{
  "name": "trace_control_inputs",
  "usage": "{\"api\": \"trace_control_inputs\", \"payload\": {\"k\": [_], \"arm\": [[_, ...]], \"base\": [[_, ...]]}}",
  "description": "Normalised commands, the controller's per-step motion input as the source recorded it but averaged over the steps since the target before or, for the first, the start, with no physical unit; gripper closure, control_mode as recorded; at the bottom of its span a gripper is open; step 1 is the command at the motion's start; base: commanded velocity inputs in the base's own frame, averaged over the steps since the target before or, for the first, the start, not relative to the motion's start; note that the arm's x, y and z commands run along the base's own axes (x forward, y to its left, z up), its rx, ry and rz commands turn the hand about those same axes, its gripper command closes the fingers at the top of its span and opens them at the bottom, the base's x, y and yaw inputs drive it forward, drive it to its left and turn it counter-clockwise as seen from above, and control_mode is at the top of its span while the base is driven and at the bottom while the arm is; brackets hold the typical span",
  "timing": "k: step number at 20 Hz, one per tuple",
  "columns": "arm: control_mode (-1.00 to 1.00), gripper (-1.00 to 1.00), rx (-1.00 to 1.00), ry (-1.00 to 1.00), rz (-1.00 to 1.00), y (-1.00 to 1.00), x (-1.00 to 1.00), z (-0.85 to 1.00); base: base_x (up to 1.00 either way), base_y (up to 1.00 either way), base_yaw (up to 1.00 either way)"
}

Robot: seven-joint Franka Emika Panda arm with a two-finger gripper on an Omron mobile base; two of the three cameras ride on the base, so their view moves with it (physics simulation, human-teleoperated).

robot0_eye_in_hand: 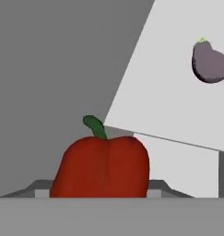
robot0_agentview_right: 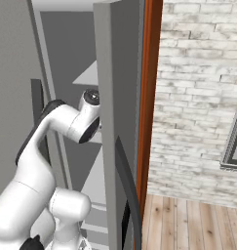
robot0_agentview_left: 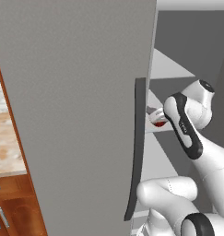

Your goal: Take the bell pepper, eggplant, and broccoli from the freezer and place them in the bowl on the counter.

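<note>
I have the pepper [robot0_eye_in_hand: 103, 166] filling the hand view; claw state I cannot tell, so I lift straight off the shelf [robot0_eye_in_hand: 178, 97], clear of the eggplant [robot0_eye_in_hand: 209, 61].

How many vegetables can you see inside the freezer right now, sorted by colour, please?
Red: 1, the bell pepper
Purple: 1, the eggplant
Total: 2
</note>
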Motion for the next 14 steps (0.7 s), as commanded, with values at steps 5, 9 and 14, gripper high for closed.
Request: {"api": "trace_control_inputs", "payload": {"k": [5,9,14], "arm": [[-1.0,1.0,-0.02,0.06,0.0,0.0,-0.36,0.53],[-1.0,1.0,-0.08,0.04,-0.04,0.0,-0.52,0.27],[-1.0,1.0,-0.17,0.0,-0.1,0.0,-0.57,0.01]], "base": [[0.0,0.0,0.0],[0.0,0.0,0.0],[0.0,0.0,0.0]]}}
